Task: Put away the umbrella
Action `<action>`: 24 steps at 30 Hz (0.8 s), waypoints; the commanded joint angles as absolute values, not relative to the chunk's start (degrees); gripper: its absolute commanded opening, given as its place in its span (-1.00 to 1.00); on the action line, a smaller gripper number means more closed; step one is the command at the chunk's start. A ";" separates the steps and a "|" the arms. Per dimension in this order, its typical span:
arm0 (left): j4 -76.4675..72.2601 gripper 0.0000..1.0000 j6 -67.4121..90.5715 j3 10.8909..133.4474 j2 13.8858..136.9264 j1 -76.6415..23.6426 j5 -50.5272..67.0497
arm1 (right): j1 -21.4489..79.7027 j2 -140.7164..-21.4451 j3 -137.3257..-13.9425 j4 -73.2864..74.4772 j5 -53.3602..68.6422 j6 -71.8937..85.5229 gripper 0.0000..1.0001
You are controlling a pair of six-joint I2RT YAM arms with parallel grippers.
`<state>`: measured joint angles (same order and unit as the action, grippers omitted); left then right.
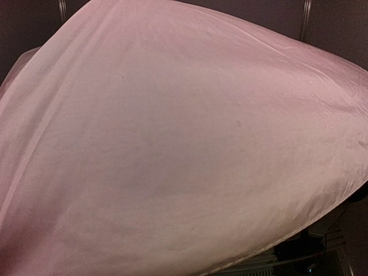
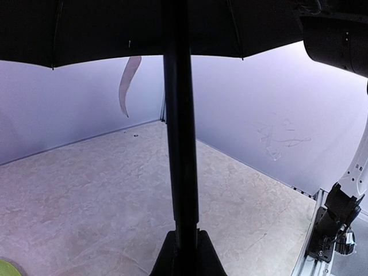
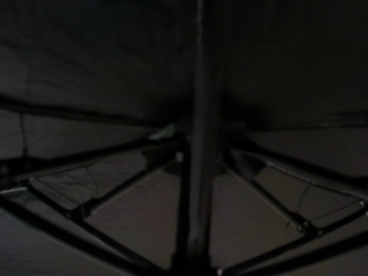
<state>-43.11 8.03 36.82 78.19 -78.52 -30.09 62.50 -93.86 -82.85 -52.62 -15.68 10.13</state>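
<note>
The umbrella [image 1: 172, 144] has finely woven pink cloth, faintly glossy; its shaft [image 2: 179, 144] is smooth matt black; the table [image 2: 86, 190] looks matt, marbled.

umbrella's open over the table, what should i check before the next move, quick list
1. left gripper shut on the shaft: ok
2. umbrella folded: not ok, wide open with ribs spread
3. right gripper holding anything: cannot tell, the right wrist view is too dark
4. overhead sight of the arms: not ok, pink fabric fills the top view
5. strap hanging free: ok
6. green plate apart from the shaft: ok
</note>
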 commanded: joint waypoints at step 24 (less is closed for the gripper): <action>-64.63 -1.00 16.65 28.96 67.36 -72.05 0.16 | 61.39 -88.52 -75.18 -46.76 5.39 8.93 0.17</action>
<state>-54.37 15.86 27.90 69.67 -72.82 -4.23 62.02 -89.97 -76.86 -49.80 1.98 7.60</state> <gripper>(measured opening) 0.059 0.606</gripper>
